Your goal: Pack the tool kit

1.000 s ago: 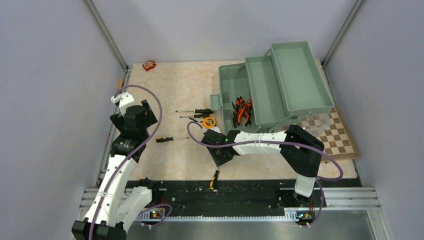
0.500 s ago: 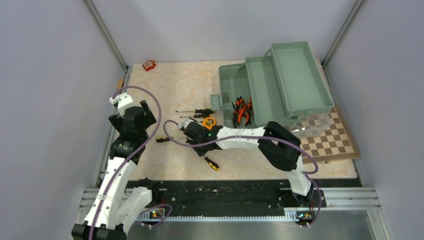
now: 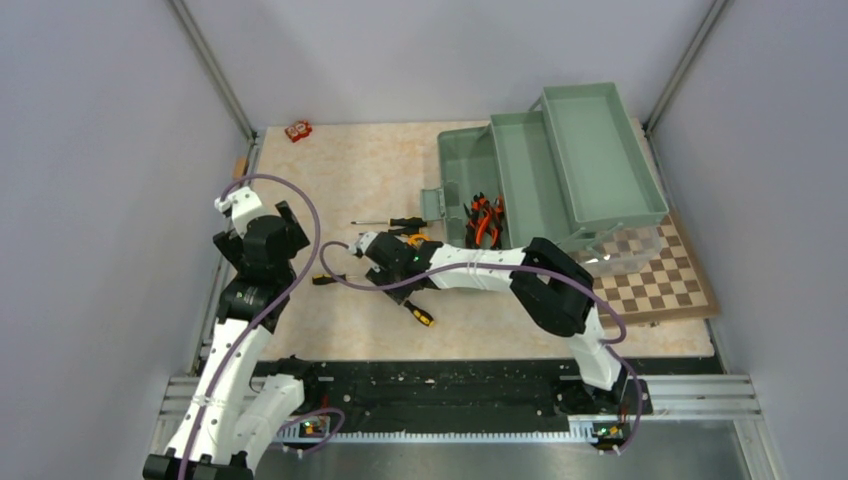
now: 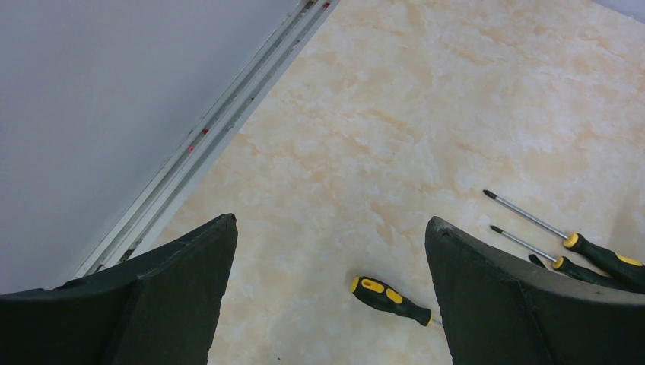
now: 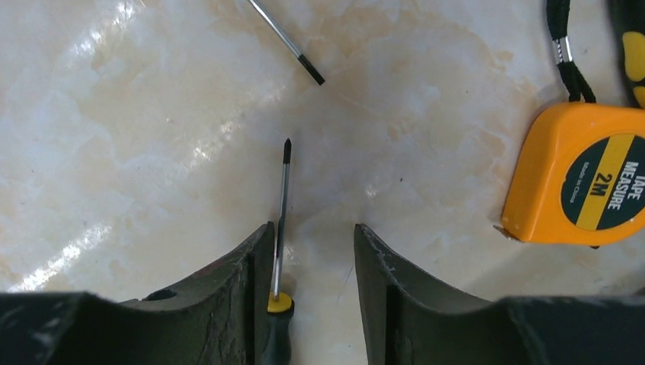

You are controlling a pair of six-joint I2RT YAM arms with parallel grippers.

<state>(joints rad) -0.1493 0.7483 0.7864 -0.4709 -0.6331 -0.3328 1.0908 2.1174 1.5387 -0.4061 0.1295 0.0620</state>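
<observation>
Marbled tabletop (image 3: 330, 180), with your right gripper (image 5: 313, 228) having just let go of a screwdriver (image 5: 283, 198).
Within a second your right arm swung from the near edge to just beside the tape measure (image 5: 586, 175). Its jaws stood partly apart, the shaft against one finger, unclamped. Your left gripper (image 4: 331, 222) gaped empty. The toolbox (image 3: 575, 150) stood open with pliers (image 3: 483, 218) inside, so the screwdrivers were probably still to pack.

The table top (image 5: 152, 129) looks like smooth, glossy cream marble with bright glare. In the right wrist view, the screwdriver (image 5: 279, 303) at six o'clock has a shiny metal shaft; the tape measure (image 5: 586, 179) at three o'clock is smooth orange plastic.
</observation>
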